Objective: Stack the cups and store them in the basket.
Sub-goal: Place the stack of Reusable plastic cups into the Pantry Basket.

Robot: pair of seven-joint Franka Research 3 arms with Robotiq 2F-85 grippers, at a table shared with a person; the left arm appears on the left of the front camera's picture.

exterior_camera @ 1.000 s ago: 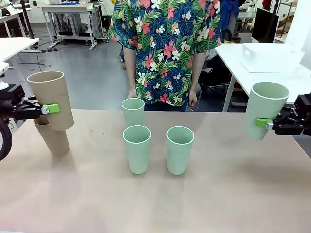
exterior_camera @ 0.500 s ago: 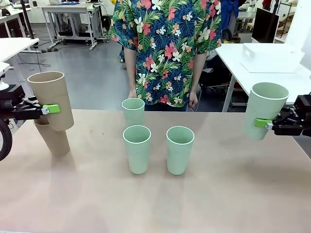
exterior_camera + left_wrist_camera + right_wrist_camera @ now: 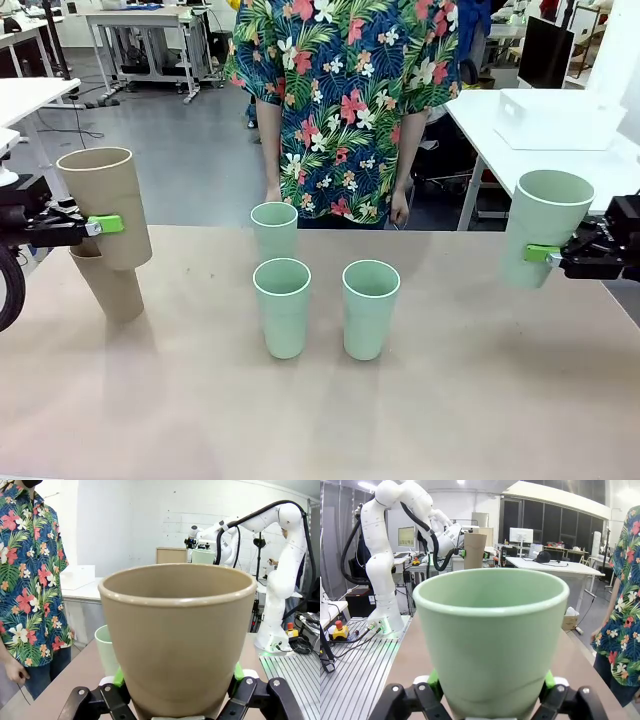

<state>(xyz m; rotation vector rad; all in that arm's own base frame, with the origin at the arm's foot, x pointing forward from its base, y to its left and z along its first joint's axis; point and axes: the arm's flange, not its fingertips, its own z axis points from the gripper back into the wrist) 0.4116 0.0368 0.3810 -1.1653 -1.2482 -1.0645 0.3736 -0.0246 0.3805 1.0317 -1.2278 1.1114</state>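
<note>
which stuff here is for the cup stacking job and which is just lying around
Job: held tan cup; table tan cup; back mint cup; front-left mint cup; front-right mint cup; held mint cup; left gripper; right gripper; white bin, likely the basket.
Lying about: monitor; side table; far bench.

No legible text, label or number anywhere (cups plain).

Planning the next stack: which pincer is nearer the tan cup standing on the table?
Left. The left pincer, shut on the raised tan cup, hangs just above the standing tan cup. The right pincer, holding the raised mint cup, is far across on the opposite side.
</note>
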